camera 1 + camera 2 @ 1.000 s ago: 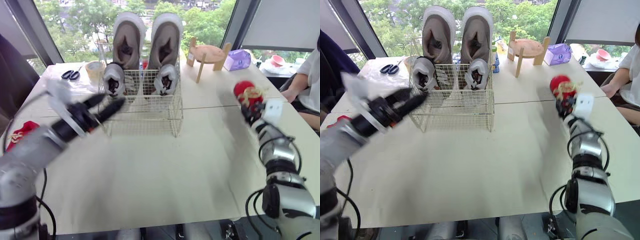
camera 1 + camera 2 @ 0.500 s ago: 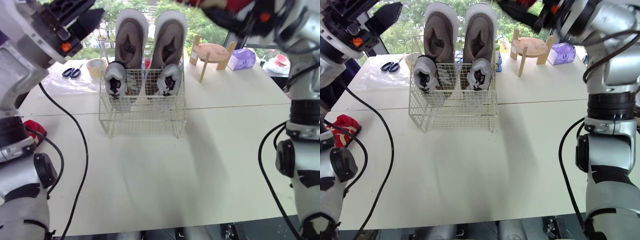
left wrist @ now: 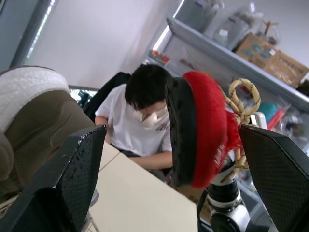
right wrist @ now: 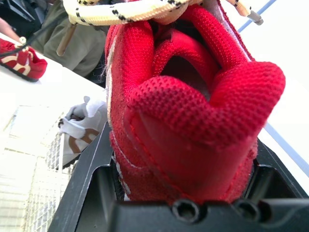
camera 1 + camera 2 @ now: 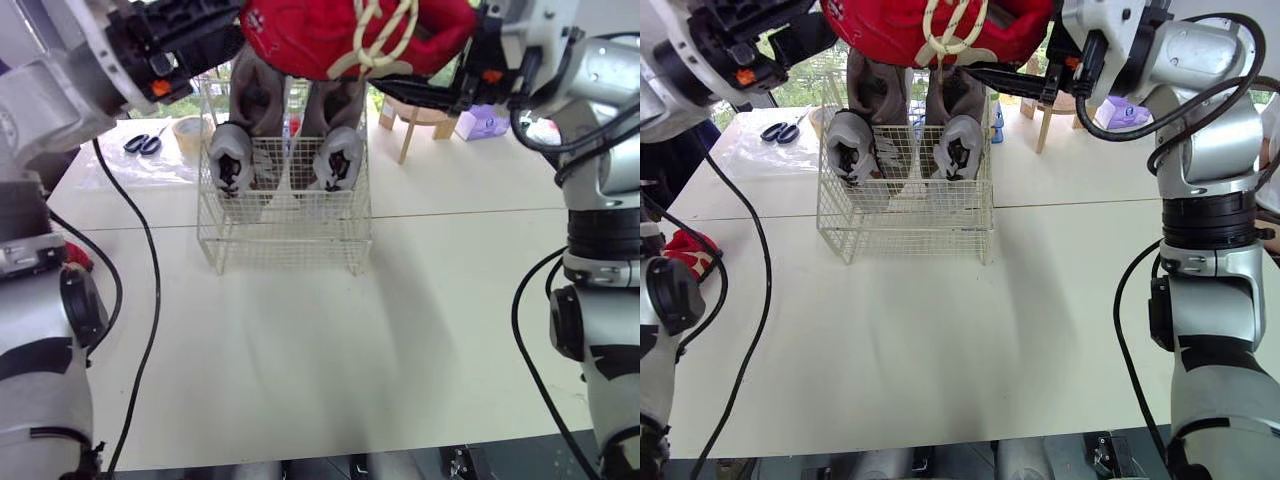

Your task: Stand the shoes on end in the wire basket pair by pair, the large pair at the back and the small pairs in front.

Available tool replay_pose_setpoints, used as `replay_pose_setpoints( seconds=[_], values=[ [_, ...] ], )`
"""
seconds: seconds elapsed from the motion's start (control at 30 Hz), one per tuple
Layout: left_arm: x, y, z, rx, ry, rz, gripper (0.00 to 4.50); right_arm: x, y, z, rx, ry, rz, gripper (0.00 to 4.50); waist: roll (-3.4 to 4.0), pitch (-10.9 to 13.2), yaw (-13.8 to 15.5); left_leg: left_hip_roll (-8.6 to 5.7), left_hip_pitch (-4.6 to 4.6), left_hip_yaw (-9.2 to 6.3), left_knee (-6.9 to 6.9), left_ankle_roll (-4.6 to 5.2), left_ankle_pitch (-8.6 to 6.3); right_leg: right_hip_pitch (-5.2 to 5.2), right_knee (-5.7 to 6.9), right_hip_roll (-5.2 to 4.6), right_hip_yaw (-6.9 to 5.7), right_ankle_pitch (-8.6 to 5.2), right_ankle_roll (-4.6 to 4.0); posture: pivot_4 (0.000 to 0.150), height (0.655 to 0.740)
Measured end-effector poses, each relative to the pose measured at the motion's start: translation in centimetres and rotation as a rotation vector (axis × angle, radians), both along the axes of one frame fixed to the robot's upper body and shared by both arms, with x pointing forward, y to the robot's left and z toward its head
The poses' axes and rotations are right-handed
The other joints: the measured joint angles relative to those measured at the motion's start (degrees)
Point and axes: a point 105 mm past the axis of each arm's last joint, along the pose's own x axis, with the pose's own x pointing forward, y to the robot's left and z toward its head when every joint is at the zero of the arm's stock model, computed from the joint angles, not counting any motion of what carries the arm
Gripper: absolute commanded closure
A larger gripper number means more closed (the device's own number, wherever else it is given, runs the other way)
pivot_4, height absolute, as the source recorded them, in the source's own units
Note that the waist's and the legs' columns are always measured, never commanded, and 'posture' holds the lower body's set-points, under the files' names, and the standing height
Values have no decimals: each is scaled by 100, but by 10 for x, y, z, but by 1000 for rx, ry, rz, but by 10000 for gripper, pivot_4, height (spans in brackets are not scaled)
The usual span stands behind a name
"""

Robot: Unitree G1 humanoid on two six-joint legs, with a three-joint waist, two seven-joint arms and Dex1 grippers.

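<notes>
One red mesh shoe (image 5: 350, 35), likely soft and light, sits heel-clamped in the right tool (image 4: 183, 159); left tool (image 3: 171, 145) gapes empty.

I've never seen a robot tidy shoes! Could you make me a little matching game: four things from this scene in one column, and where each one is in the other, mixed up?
Things:
1. red mesh shoe with cream laces
2. pair of small grey shoes
3. black-handled scissors
4. round wooden stand

Places:
A. on the table, right of the white wire basket
B. standing on end in the basket
C. held up in the right gripper
D. on the table, left of the basket

Pairs: 1-C, 2-B, 3-D, 4-A
</notes>
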Motion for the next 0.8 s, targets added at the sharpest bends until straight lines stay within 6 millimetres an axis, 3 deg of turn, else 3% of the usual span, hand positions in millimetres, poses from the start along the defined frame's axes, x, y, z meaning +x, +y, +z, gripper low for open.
replay_pose_setpoints(
  seconds=[0.17, 0.23, 0.3, 0.47, 0.63, 0.73, 0.8],
  values=[
    [3, -5, -3, 6, -7, -23, 37462, 2, -1, -11, -3, 44, -11, 23284, 0, 0, 0, 1, -9, -1, 1, 1, 0, -12, 5, -1, 1, 0, 0, 1500, 7400],
    [3, -5, -4, 5, -3, -21, 43921, 1, 0, -10, -1, 43, -14, 23284, 0, 0, 1, 2, -21, -3, 3, -1, 1, -26, 10, -2, 3, 0, 0, 1500, 7400],
    [3, -4, -2, -7, -3, -23, 43951, 0, 1, -9, 3, 39, -17, 23284, 0, 0, 0, 2, -23, -5, 2, -1, 2, -31, 12, -2, 4, 0, 0, 1500, 7400],
    [3, 1, -3, -56, -1, 0, 43951, -2, 3, -8, 38, 71, -20, 377, 0, 0, -2, 9, -22, -12, 2, -1, 2, -33, 15, -3, 6, 1, 0, 1500, 7400],
    [-1, 16, -8, -195, 13, 57, 43951, 9, -13, -18, 279, 256, -38, 377, -1, -1, 12, 23, -25, -13, 5, -5, 4, -36, 17, -15, 8, 2, 0, 1500, 7400],
    [-11, 30, 3, -356, -64, 133, 43951, 11, -32, -8, 757, 536, 147, 377, -5, -3, 18, 31, -24, -16, 2, -43, 26, -34, 16, -17, 7, 5, -3, 1500, 7400],
    [-25, 36, 9, -496, -140, 166, 43951, 8, -39, -15, 1050, 726, 329, 377, -4, -4, 19, 31, -26, -17, -2, -53, 31, -35, 16, -21, 5, 6, -4, 1500, 7400]
  ],
)
